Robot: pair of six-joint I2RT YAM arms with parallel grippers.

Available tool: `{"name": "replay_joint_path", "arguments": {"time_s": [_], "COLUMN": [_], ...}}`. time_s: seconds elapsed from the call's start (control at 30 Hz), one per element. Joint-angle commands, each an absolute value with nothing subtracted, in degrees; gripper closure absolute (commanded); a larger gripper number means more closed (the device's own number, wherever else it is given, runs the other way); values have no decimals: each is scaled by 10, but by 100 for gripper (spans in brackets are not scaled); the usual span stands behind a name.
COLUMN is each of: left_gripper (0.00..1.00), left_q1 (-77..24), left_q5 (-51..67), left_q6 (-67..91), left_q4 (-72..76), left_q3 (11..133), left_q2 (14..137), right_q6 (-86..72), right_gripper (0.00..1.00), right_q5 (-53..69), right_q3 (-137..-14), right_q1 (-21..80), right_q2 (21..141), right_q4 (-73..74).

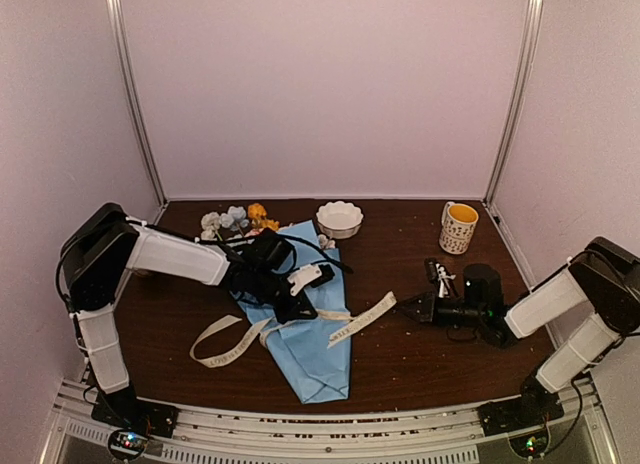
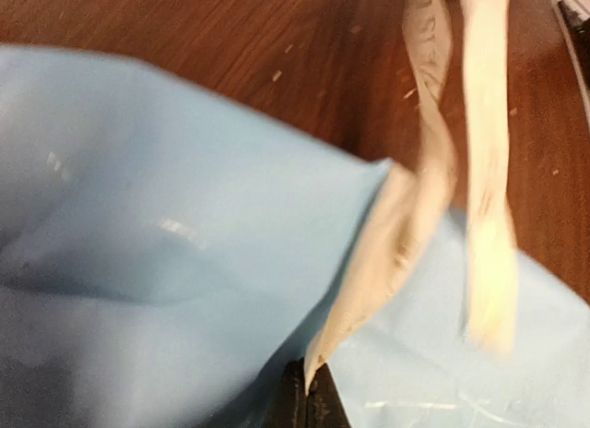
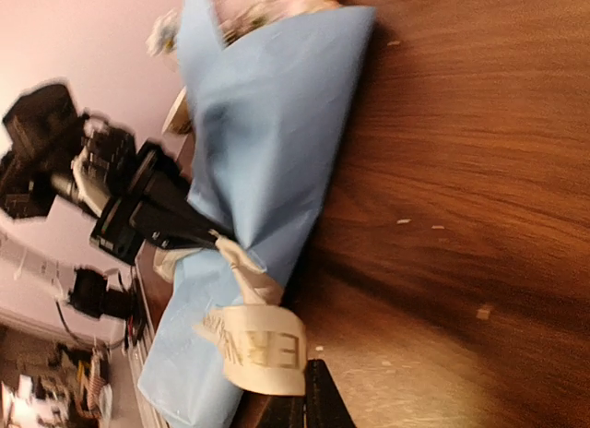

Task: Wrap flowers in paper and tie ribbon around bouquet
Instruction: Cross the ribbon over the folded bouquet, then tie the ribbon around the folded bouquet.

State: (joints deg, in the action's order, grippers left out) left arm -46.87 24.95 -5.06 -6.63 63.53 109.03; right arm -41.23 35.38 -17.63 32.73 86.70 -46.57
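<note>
The bouquet (image 1: pixel 316 344) lies flat on the tabletop (image 1: pixel 430 369). Its long axis runs from far to near, with the flowers (image 1: pixel 235 221) poking out of the wide end at the back left and the paper (image 1: pixel 326 379) tapering to a narrow end near the front edge. The ribbon (image 1: pixel 365 319) crosses it about midway, roughly square to that axis. One tail loops out on the tabletop to the left of the paper. The other runs out to the right, its end pointing at the right end effector (image 1: pixel 412 306).

The left end effector (image 1: pixel 298 306) sits over the middle of the bouquet with its jaws closed. Its wrist view shows a fold of ribbon pinched between the tips, right against the paper.

The right end effector hangs low over the tabletop to the right of the bouquet, jaws together. The right tail's end lies close to its tips, but whether it is gripped or merely beside them cannot be told.

The coming move likely turns on that right tail. The right arm is the nearer one, and the tail lies to its left. A pull would run along the ribbon's length, away from the bouquet, while the left arm pins the crossing.
</note>
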Motion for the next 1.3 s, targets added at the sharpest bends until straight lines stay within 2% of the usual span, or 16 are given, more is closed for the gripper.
{"name": "replay_joint_path", "arguments": {"time_s": [0.0, 0.23, 0.43, 0.57, 0.73, 0.8, 1.0, 1.2, 1.23, 1.27], "left_gripper": [100, 100, 100, 100, 85, 75, 40, 28, 17, 13], "left_q1": [-430, -430, -430, -430, -430, -430, -430, -430, -430, -430], "left_q5": [161, 168, 175, 181, 181, 180, 178, 168, 156, 136], "left_q6": [-56, -58, -55, -51, -43, -40, -27, 5, 17, 34], "left_q4": [-152, -155, -153, -156, -162, -161, -158, -165, -169, -178], "left_q3": [618, 619, 623, 629, 641, 643, 649, 648, 644, 641], "left_q2": [1103, 1104, 1104, 1103, 1098, 1090, 1041, 990, 978, 966], "right_q6": [-524, -479, -273, -225, -202, -186, -150, -126, -122, -120], "right_gripper": [94, 90, 72, 67, 63, 61, 54, 53, 53, 53], "right_q5": [296, 221, 119, 83, 36, 33, 68, 38, 36, 34], "right_q3": [-127, -140, -270, -357, -408, -431, -488, -529, -535, -540], "right_q1": [252, 221, 279, 326, 430, 454, 458, 458, 459, 460], "right_q2": [878, 827, 762, 777, 827, 860, 934, 968, 971, 975], "right_q4": [-473, -306, -19, 114, 158, 161, 171, 191, 192, 193]}}
